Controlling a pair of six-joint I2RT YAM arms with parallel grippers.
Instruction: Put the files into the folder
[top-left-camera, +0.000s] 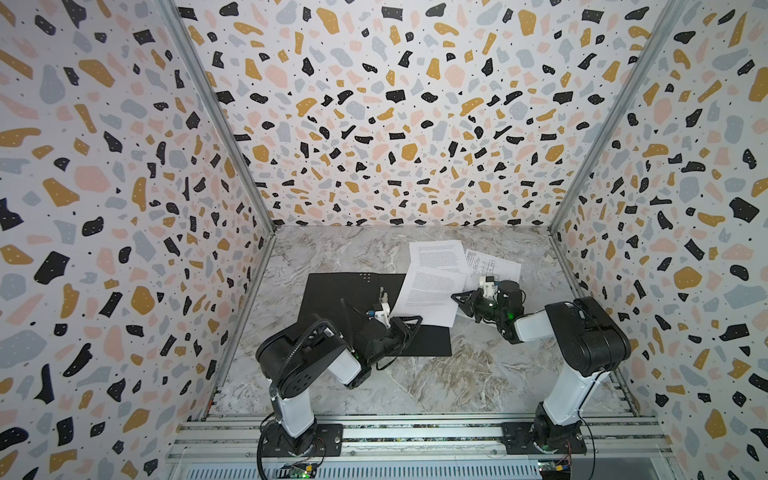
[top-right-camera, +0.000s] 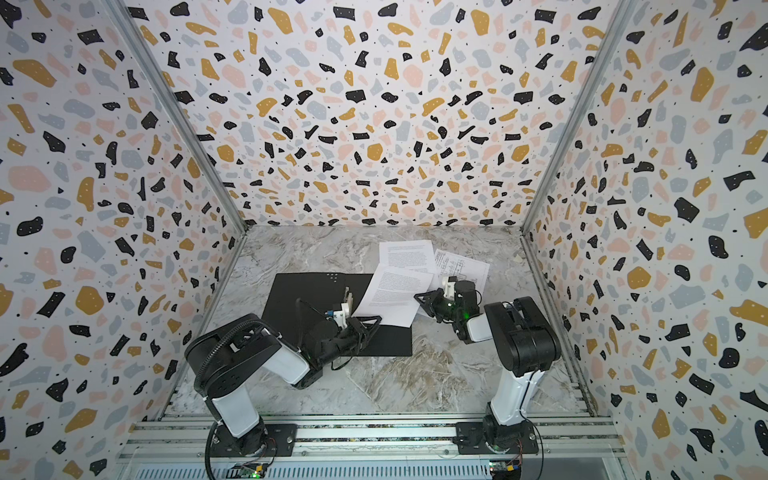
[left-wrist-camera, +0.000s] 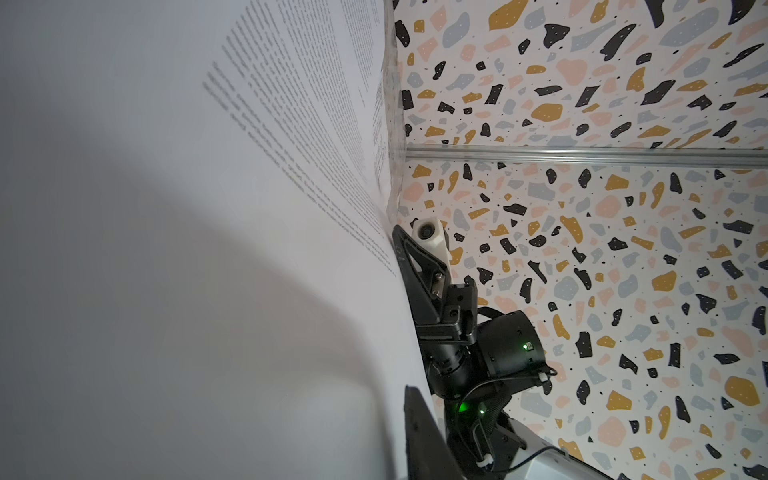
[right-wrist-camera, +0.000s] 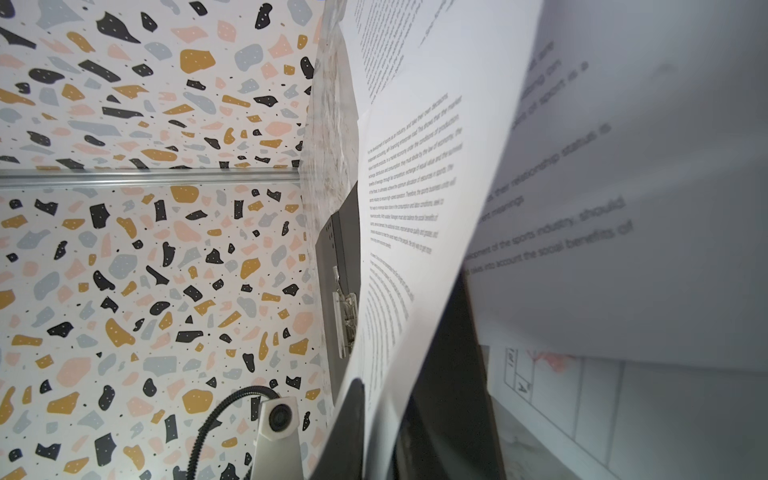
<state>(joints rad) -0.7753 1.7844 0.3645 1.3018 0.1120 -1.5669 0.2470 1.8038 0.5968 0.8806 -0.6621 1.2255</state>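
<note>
Left arm (top-left-camera: 307, 353) folded low, elbow raised, forearm reaching forward and inward; left claw (top-left-camera: 410, 324) lies level, tips pointing toward the right arm (top-left-camera: 582, 332), jaw gap unreadable. Right arm bent at elbow, wrist turned inward; right claw (top-left-camera: 460, 300) low, tips toward the left, jaws closed.

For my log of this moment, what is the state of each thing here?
folder: open, black inside up.
near text sheet: partly on folder, edge lifted.
far text sheet: on table, outside folder.
drawing sheet: on table, outside folder.
right claw: shut on near text sheet.
left claw: opening unclear.
</note>
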